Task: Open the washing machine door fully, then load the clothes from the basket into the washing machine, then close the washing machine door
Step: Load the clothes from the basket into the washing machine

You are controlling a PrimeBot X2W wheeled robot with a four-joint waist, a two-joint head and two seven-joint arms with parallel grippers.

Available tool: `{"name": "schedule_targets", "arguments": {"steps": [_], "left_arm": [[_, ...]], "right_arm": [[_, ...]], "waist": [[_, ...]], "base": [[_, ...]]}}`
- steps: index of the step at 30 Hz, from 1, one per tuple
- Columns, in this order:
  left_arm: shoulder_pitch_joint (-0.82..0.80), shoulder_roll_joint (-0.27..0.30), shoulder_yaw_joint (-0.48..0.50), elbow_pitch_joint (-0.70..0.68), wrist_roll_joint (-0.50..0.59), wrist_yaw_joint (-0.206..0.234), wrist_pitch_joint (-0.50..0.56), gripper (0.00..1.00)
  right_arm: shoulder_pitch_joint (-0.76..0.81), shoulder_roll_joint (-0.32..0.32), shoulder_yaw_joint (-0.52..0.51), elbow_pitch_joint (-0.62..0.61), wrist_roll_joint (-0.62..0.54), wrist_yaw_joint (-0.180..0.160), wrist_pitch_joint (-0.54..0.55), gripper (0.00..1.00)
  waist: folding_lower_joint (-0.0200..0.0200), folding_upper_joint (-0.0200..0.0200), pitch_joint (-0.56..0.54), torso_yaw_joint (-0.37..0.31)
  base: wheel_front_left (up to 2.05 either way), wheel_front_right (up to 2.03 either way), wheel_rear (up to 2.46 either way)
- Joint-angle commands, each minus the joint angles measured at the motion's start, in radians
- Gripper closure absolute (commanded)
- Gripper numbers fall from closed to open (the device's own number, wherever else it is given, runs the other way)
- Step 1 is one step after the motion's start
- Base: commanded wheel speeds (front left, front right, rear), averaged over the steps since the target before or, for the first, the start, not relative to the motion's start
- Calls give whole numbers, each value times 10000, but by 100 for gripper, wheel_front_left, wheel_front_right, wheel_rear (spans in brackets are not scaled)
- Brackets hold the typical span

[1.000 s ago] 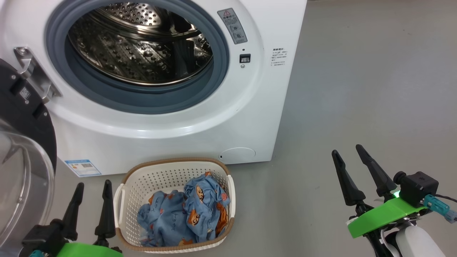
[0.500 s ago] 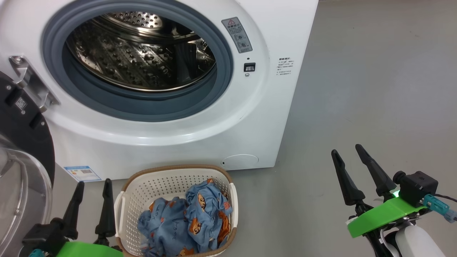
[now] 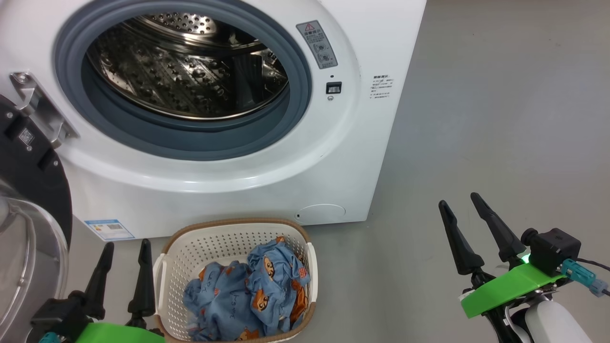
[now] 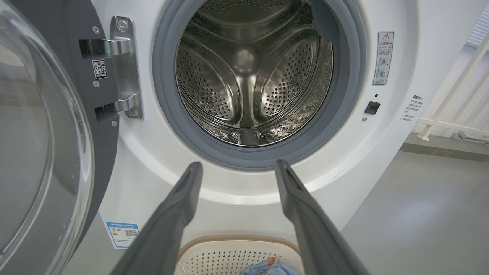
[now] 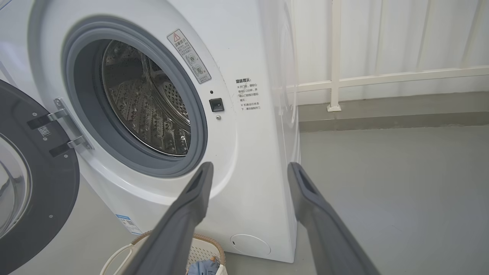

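Logged the washing machine (image 3: 362, 157) across the upper left of the head view, mouth bare, steel drum (image 3: 186, 66) empty behind the grey-blue gasket (image 3: 190, 143). Logged the washing machine door (image 3: 33, 176) at the left edge, swung out on its hinge (image 3: 33, 100) and turned well away from the opening, presumably to free the loading path; judged the opening step done. Found the basket (image 3: 214, 243) on the floor (image 3: 500, 119) at lower centre, just before the machine's front and below the mouth, likely set there to keep the carry short. Found the clothes (image 3: 248, 295) heaped inside it, bunched toward its right side, none in the drum; judged loading not yet begun. Noted the left gripper (image 3: 127, 244) at lower left, just beside the basket's left handle, fingers spread, carrying nothing and touching nothing. Noted the right gripper (image 3: 459, 200) at lower right, well apart from basket and machine, likewise spread and bare, over open floor. Judged the left the nearer for a first grab at the heap; expected soft cloth to drape and trail, with some risk of snagging on the basket rim.
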Motion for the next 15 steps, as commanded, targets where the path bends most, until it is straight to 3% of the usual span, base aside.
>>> {"name": "schedule_targets", "arguments": {"steps": [1, 15], "left_arm": [[-432, 237, 303, -182, 94, -27, -82, 0], [-552, 282, 320, -163, 59, -30, -82, 0]], "right_arm": [[-244, -101, 191, -217, -16, 63, -120, 0], [-309, -65, 132, -277, -9, 63, -120, 0]], "waist": [[0, 0, 5, -3], [0, 0, 288, -44]], "base": [[0, 0, 0], [0, 0, 0]]}}
